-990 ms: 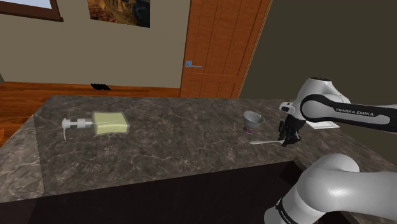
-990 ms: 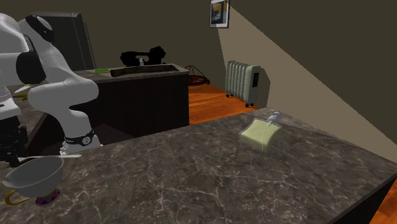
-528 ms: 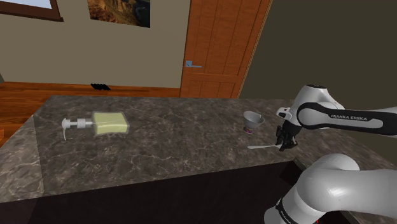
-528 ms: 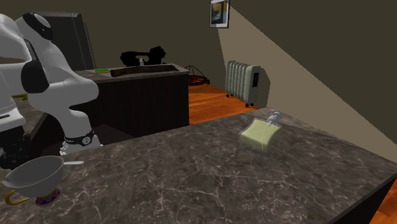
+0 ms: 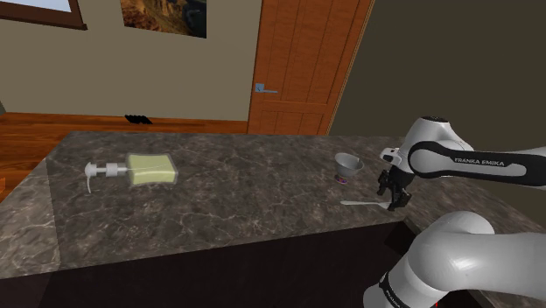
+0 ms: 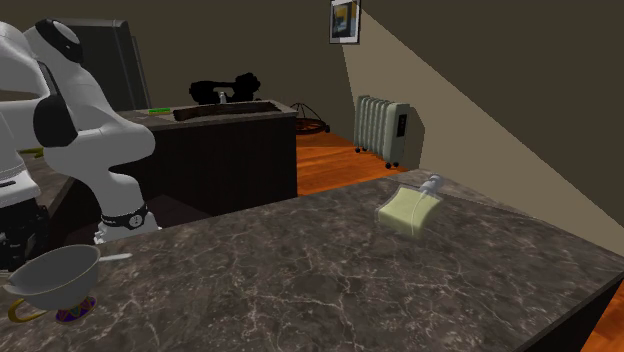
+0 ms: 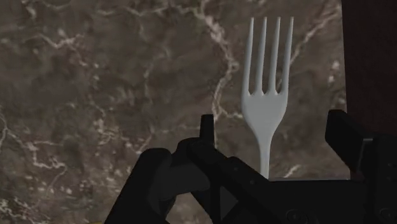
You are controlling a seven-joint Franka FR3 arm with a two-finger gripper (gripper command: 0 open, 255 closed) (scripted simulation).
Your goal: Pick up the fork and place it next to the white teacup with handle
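Note:
A pale grey fork (image 7: 266, 83) lies flat on the dark marble counter (image 5: 262, 206), close to the counter's front edge. My black gripper (image 7: 277, 137) stands open over its neck, one finger (image 7: 207, 130) on each side and neither touching it. In the shoulder view the fork (image 5: 359, 202) lies just in front of the white teacup with handle (image 5: 349, 165), and the gripper (image 5: 394, 198) is low at the fork's right end. In the second exterior view the teacup (image 6: 55, 278) stands at the lower left, the fork's handle end shows behind it, and the gripper (image 6: 20, 245) is beside the cup.
A yellowish soap dispenser (image 5: 140, 170) lies on its side far across the counter at the shoulder view's left. The counter's front edge (image 5: 289, 238) runs close below the fork. The arm's white lower links (image 5: 455, 258) rise by the counter's right end.
The gripper came down with the fork and set it on the counter. Its fingers have since opened and the fork lies free.

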